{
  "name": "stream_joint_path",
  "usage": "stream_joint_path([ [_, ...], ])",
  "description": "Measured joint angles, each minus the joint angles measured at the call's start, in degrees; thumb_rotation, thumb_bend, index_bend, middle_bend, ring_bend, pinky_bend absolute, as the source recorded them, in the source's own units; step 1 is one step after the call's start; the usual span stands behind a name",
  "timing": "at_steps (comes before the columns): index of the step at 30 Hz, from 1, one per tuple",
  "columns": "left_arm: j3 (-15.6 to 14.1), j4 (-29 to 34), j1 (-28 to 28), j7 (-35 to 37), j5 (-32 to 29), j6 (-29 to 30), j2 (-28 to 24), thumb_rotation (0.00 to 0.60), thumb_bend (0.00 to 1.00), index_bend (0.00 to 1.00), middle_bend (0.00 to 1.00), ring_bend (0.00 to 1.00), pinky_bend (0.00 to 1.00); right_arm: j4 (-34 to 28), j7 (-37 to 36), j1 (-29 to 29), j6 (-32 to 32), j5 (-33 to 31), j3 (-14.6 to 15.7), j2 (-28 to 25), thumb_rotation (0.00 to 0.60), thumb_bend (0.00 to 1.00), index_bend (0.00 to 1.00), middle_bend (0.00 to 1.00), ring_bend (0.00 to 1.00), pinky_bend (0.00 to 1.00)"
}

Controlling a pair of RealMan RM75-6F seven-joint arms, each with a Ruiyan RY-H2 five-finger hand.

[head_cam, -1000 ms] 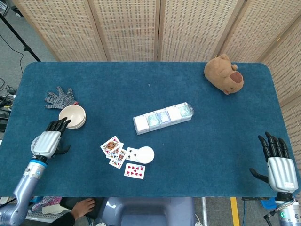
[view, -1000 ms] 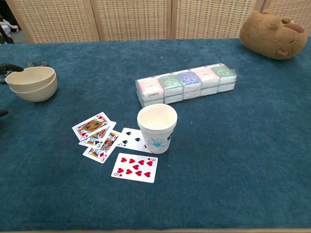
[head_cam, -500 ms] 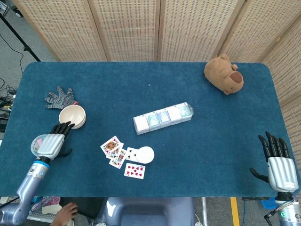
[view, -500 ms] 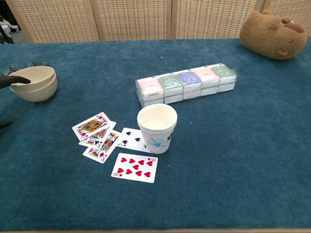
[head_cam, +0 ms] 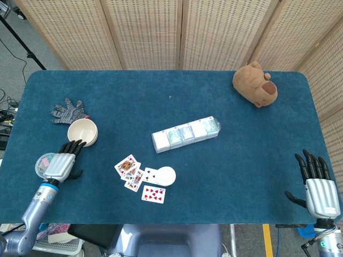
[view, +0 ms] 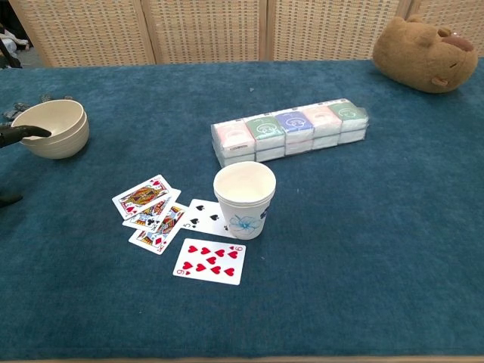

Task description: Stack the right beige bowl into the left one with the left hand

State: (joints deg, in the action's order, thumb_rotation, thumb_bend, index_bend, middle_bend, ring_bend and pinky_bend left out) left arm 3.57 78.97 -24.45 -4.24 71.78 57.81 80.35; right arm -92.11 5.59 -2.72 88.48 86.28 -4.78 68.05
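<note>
Two beige bowls [head_cam: 82, 131] sit nested one inside the other at the table's left side, upright; the chest view shows them as a stack [view: 54, 130]. My left hand [head_cam: 59, 163] lies just in front of them, holding nothing, its dark fingers spread and pointing at the stack. In the chest view only its fingertips [view: 23, 134] show at the left edge, level with the bowls' rim. My right hand [head_cam: 317, 186] rests by the table's near right corner, fingers apart and empty.
A grey patterned glove [head_cam: 68, 111] lies just behind the bowls. Playing cards [view: 162, 225] and a paper cup [view: 244, 198] sit near the front middle. A row of tissue packs [view: 291, 131] lies at centre, and a brown plush toy [view: 425, 51] at the far right.
My left hand has come down a little toward the table top, close to the nested bowls. The bowls and the right hand have stayed where they were.
</note>
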Motion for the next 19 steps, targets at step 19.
stream_joint_path([
  [19,-0.37,10.79,7.53,0.38,7.18,18.45,-7.35,0.600,0.23,0.00,0.00,0.00,0.00,-0.37,-0.83,0.21,1.19,1.16,-0.01,-0.34,0.600,0.00,0.00,0.00,0.00,0.00],
])
